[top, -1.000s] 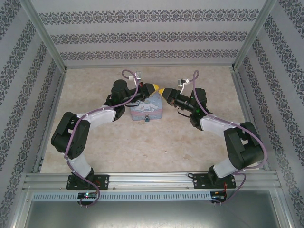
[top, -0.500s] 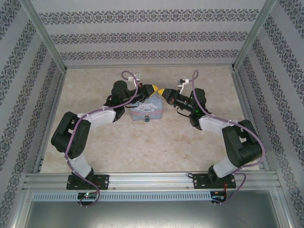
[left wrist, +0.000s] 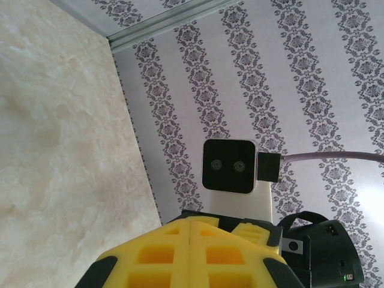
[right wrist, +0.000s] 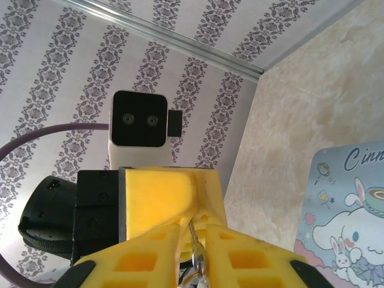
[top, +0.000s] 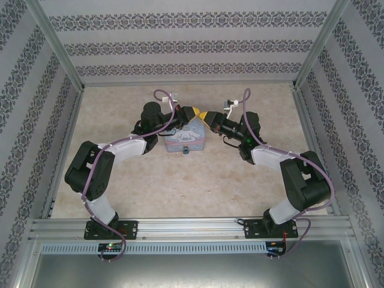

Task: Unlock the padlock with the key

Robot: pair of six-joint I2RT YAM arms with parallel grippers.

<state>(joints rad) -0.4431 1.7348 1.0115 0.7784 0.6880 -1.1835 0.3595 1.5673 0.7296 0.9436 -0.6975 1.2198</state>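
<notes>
Looked like a key regrip above the desk [top: 180, 180], insertion not begun. Pinched the thin silvery-grey key [right wrist: 194, 243] in the left hand; met the right hand, moulded yellow tips open around it, at its twelve o'clock. Needed next: carrying that sliver down to the small padlock [top: 186, 150] at six o'clock of the glossy cartoon tin [top: 187, 138].

Counter: flat counter with a beige marbled top [top: 192, 186], patterned walls on three sides.
On it: light-blue cartoon-printed rectangular tin [top: 187, 138], at the far middle.
At the tin's near side: tiny blue padlock [top: 186, 150], touching it.
</notes>
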